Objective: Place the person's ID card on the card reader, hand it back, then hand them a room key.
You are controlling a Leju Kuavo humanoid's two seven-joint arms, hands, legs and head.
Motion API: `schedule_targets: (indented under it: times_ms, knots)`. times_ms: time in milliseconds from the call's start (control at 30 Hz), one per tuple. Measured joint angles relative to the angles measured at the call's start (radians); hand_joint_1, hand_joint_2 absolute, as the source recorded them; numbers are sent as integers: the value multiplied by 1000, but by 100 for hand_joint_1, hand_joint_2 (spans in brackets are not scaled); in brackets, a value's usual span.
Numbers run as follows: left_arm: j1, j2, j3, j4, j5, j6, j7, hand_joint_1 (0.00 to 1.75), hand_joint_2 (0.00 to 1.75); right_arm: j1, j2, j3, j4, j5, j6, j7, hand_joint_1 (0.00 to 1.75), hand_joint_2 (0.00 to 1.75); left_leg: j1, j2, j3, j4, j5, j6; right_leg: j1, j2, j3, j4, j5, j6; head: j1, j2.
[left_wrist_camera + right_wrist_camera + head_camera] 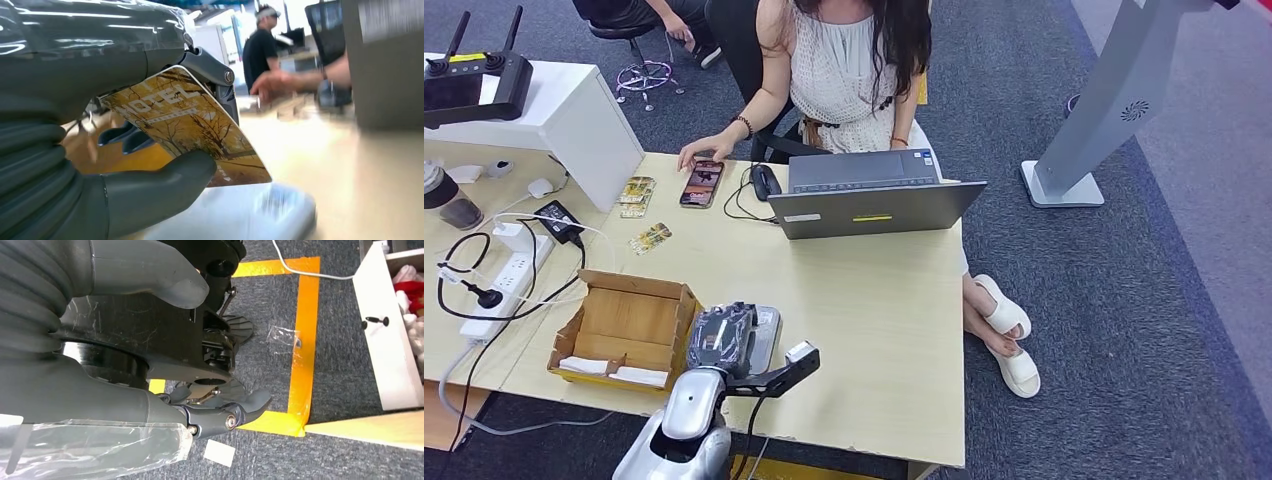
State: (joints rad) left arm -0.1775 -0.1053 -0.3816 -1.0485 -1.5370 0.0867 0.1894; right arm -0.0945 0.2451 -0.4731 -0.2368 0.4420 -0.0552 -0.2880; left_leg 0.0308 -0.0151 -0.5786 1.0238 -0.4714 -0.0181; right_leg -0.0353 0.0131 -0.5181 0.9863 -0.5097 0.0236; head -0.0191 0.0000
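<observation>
My left hand (724,338), wrapped in clear plastic, hovers at the near table edge over a flat white-grey card reader (769,328). In the left wrist view the left hand (75,85) pinches a card (195,125) printed HOTEL over an autumn-tree picture, between thumb and fingers. The card tilts just above the card reader (240,215); I cannot tell whether it touches. Similar cards (636,190) and one more card (651,237) lie at the table's far left. My right hand (210,415) hangs over the floor, fingers apart, holding nothing.
A person sits across the table with one hand (699,152) by a phone (701,184). An open laptop (874,195) and a mouse (765,181) stand in front of them. An open cardboard box (624,325) is left of the reader, beside a power strip (509,280) with cables.
</observation>
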Motion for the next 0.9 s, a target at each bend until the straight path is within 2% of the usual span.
schedule_targets:
  times_ms: [233, 533, 700, 900]
  knots:
    - [-144, 51, 40, -151, 0, 53, -3, 175, 175, 3, 3, -6, 3, 10, -4, -24, 0, 175, 0, 0, 0, 0, 2, -1, 0, 0, 0, 1, 1, -1, 0, 0]
    - [-339, 185, 79, -159, 0, 12, 1, 175, 175, 2, 5, -12, 7, 34, 2, -18, 0, 175, 0, 0, 0, 0, 3, -2, 0, 0, -2, 4, 1, -2, 0, 0]
    - [-378, 227, 87, -129, 0, -3, 26, 175, 175, 3, 5, -12, 11, 39, 0, -14, 0, 175, 0, 0, 0, 0, 3, -2, 0, 0, -2, 4, 1, -2, 0, 0]
    - [-388, 237, 87, -88, 0, 5, 50, 175, 175, 3, 5, -13, 12, 43, -2, -6, 0, 175, 0, 0, 0, 0, 3, -2, 0, 1, -3, 4, 1, -2, 0, 0]
